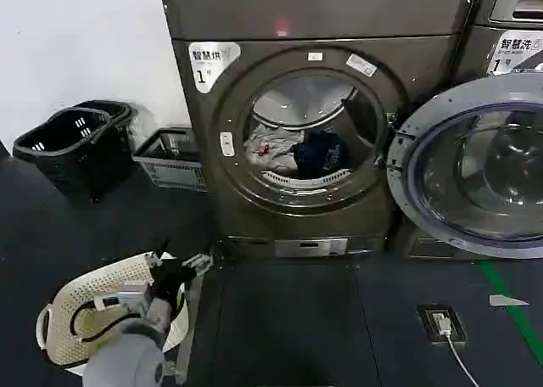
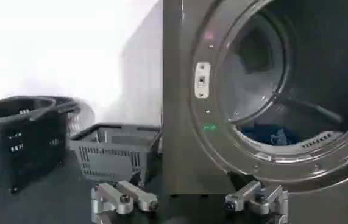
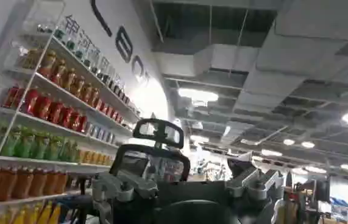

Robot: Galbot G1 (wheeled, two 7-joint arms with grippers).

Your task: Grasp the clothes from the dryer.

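Observation:
The dryer (image 1: 212, 175) stands ahead, bronze-grey, with a white "1" label (image 1: 210, 64) and its round door (image 1: 475, 175) swung open to the right. In the drum lie the clothes: a whitish-grey garment with red marks (image 1: 271, 145) and a dark navy one (image 1: 321, 154). The navy piece (image 2: 271, 135) also peeks over the porthole rim in the left wrist view. My left gripper (image 1: 197, 264) (image 2: 189, 204) hovers well above the floor, left of the porthole and at about its height, open and holding nothing. My right gripper (image 3: 186, 195) points up toward a ceiling, open, away from the dryer.
A white perforated laundry basket (image 1: 93, 311) sits on the floor under my left arm. Two black baskets (image 1: 72, 141) and a grey one (image 1: 170, 158) stand left of the dryer. A floor socket with a cable (image 1: 441, 323) and green tape (image 1: 517, 311) lie to the right.

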